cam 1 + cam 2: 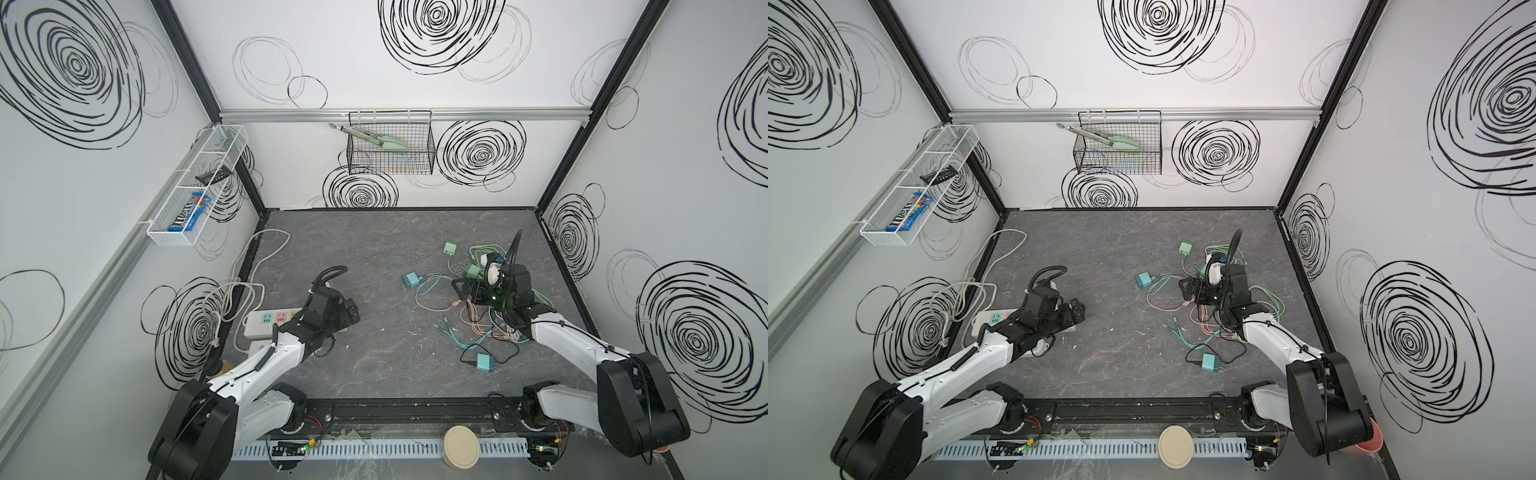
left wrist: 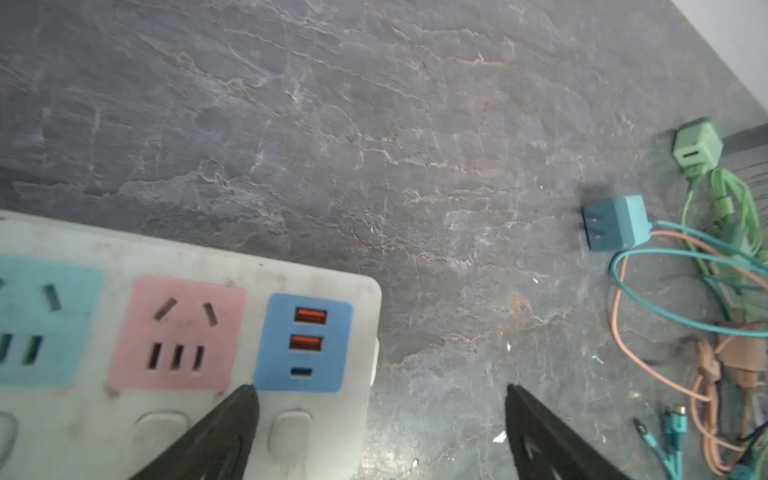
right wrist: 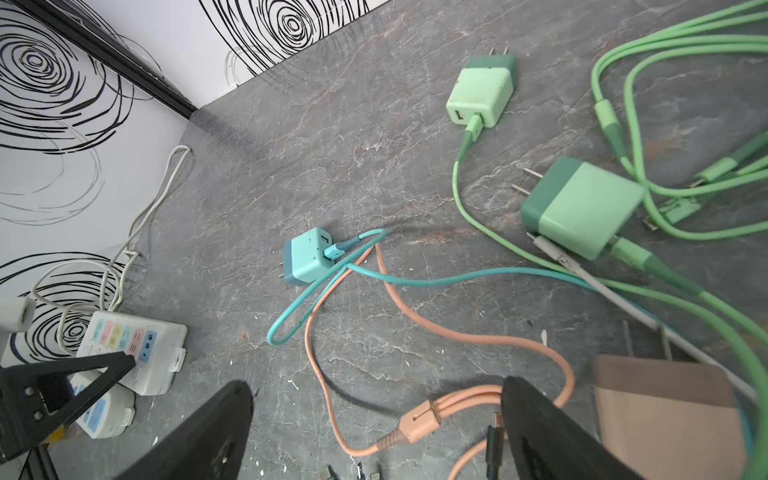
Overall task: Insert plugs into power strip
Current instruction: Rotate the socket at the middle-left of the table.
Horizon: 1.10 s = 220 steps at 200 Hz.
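Note:
The white power strip (image 1: 270, 322) (image 2: 83, 241), with teal, pink and blue socket panels, lies at the table's left edge. My left gripper (image 1: 351, 318) (image 2: 379, 390) hovers open over its blue end and holds nothing. The plugs lie on the right among tangled cables: a teal plug (image 1: 411, 279) (image 3: 305, 255), a mint plug (image 1: 449, 248) (image 3: 480, 95), a second mint plug (image 3: 582, 208), a pink plug (image 3: 665, 415), and another teal plug (image 1: 484, 363) nearer the front. My right gripper (image 1: 465, 289) (image 3: 376, 384) is open above an orange cable (image 3: 415, 424), empty.
A second white strip (image 3: 104, 411) lies beside the first, with white cords (image 1: 232, 291) coiled along the left wall. A black wire basket (image 1: 390, 145) and a white one (image 1: 195, 187) hang on the walls. A round beige disc (image 1: 460, 446) sits at the front rail.

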Available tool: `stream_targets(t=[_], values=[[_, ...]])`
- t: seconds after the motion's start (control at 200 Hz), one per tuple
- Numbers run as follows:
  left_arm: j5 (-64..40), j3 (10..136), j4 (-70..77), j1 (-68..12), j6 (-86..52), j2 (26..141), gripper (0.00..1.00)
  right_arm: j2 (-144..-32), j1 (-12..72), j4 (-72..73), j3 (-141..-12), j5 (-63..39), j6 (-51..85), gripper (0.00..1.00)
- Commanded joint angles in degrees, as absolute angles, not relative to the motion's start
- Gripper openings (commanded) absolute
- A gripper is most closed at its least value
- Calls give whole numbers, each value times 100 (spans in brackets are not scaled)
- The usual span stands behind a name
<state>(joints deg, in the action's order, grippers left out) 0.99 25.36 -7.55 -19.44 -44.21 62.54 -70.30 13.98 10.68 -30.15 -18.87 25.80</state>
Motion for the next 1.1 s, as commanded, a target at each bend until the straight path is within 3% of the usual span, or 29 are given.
stream_targets(t=[0.0,0.19,0.345,0.51,0.761,1.096], values=[[-408,2285,-824,-1748,-4641,6372,96,-7015,1417,917,-3081,-1740,2577,97],[-136,2335,-1062,-1881,-4641,6392,96,-6927,1424,801,-3079,-1574,2467,97],[668,2659,-2060,-2413,-4720,5992,96,-6882,1423,738,-3064,-1475,2431,97],[554,2470,-2443,-2481,-4766,5715,96,-6881,1423,738,-3077,-1415,2426,97],[413,2360,-1799,-2294,-4599,6208,96,-6842,1421,655,-3182,-1374,2384,97],[659,2980,-798,-2648,-4340,7586,96,-6780,1423,615,-3238,-1264,2309,97]])
